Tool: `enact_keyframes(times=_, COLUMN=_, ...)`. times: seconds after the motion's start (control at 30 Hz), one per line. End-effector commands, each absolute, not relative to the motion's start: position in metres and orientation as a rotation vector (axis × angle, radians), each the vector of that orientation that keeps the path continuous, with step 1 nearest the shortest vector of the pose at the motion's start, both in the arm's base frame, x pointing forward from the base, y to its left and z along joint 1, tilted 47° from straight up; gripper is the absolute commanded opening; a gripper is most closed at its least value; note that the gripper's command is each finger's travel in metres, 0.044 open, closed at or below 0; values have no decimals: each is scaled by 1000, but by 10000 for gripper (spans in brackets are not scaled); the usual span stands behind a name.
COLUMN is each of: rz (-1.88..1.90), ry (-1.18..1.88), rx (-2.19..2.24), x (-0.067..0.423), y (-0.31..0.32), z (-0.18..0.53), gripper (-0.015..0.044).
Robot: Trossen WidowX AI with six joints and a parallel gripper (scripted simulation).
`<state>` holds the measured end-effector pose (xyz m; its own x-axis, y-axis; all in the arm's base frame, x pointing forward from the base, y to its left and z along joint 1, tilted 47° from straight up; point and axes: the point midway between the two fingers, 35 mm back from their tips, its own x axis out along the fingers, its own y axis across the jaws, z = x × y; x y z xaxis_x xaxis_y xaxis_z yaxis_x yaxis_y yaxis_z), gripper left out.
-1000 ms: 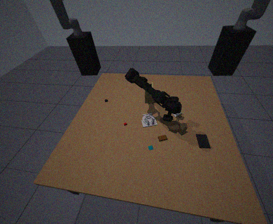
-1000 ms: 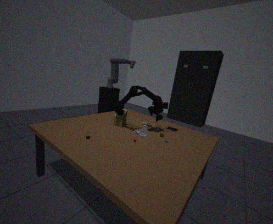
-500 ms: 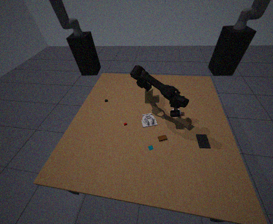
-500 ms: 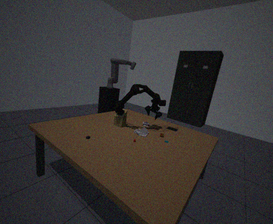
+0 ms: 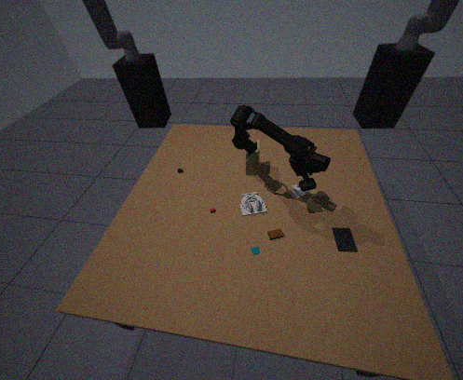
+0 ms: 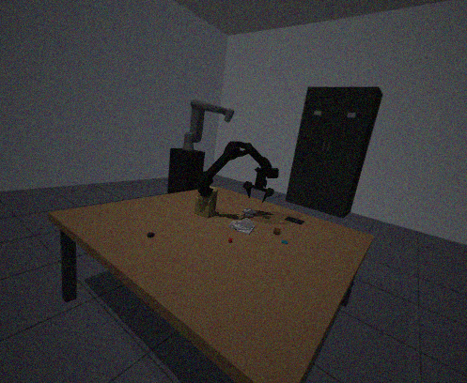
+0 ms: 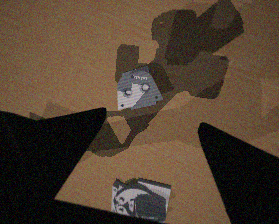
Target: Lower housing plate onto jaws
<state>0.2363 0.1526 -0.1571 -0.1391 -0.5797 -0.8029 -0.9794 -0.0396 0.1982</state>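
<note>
The housing plate [image 5: 297, 190] [image 6: 248, 212] [image 7: 139, 90] is a small pale plate with two round features, lying on the table partly in the arm's shadow. The white base [image 5: 252, 205] [image 6: 242, 226] [image 7: 141, 199] with dark, curved jaw shapes lies apart from it; the wrist view cuts off its lower part, and the stubs are too small to tell. My gripper [image 5: 307, 184] [image 6: 256, 197] [image 7: 151, 119] is open and empty, above the table near the housing plate. In the wrist view the plate is beyond the fingertips, and the base is low between the fingers.
A brown block [image 5: 276, 234] [image 6: 277, 231], a teal square [image 5: 255, 251] [image 6: 285, 242] and a red cube [image 5: 212, 210] [image 6: 230, 240] lie around the base. A dark slab [image 5: 345, 239] [image 6: 294, 220] and a small black object [image 5: 180, 170] [image 6: 150, 235] lie farther out.
</note>
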Motion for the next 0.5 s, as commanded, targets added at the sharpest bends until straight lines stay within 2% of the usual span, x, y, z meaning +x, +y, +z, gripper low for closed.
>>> enact_keyframes(times=0.0, rz=1134, ry=1743, rx=-1766, x=224, y=153, z=-162, gripper=440)
enact_keyframes(times=0.47, rz=1309, ry=1685, rx=-2090, x=196, y=156, z=-173, gripper=440)
